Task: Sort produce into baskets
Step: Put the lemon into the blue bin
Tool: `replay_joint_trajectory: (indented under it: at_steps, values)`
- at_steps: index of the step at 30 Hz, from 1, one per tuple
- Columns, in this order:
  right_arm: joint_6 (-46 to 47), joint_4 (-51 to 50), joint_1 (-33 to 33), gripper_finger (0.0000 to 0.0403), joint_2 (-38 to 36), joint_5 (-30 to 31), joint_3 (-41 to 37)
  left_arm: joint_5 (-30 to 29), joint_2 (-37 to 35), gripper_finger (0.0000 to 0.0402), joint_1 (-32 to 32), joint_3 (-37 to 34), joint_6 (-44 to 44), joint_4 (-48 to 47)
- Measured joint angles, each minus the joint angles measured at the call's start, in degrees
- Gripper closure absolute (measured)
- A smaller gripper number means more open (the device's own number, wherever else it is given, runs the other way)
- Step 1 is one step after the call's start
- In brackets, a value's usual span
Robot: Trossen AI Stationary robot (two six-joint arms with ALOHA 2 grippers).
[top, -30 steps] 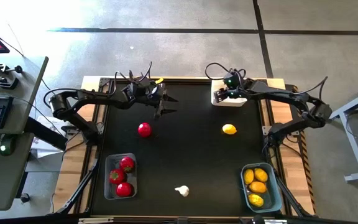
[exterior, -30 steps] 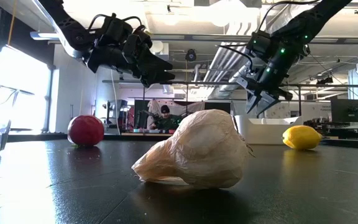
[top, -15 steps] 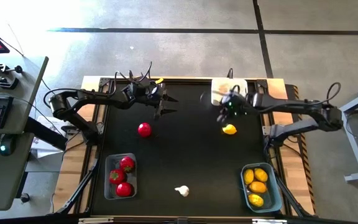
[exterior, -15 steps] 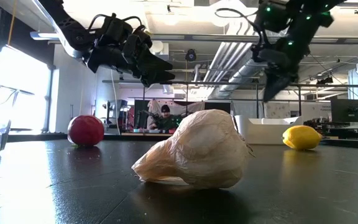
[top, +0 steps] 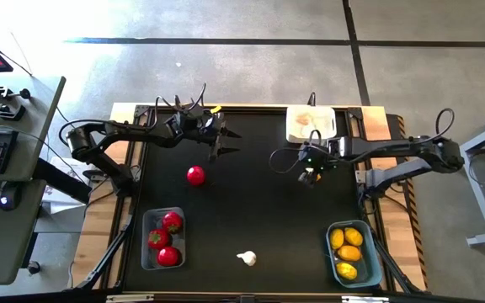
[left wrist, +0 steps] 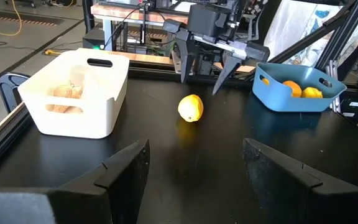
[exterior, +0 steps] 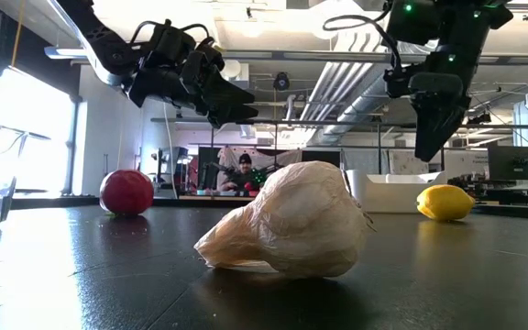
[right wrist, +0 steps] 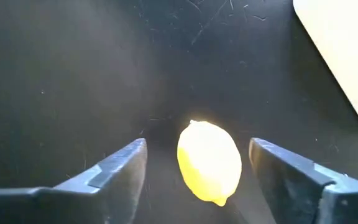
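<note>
Right gripper (right wrist: 197,180) hangs spread over the loose lemon (right wrist: 209,160) mid-table near the white tub (top: 311,123), pick step underway, next needs lowering and closing, then carrying to the blue tub (top: 354,252); left gripper (top: 223,143) waits spread.

High view: you look straight down on the whole black table (top: 251,210).
Low view: you sit at tabletop height, very near a garlic bulb (exterior: 287,220), facing the room.
Left wrist view: you look across the table at the lemon (left wrist: 190,107).
Right wrist view: you look down, close above that same lemon (right wrist: 209,160).
</note>
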Motion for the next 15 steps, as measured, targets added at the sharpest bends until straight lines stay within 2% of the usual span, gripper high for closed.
replay_joint_trajectory:
  at_steps: [4, 15]
  values:
    - [-2.0, -0.4, 0.0, 0.0098, 0.0, 0.0, 0.0, 0.0, 0.0, 0.0158, 0.0, 0.0, 0.0, 0.0]
    - [-11.1, -2.2, 0.0, 0.0095, 4.6, 0.0, 0.0, -0.1, 0.0, 0.0158, 0.0, 0.0, -0.1, 0.0]
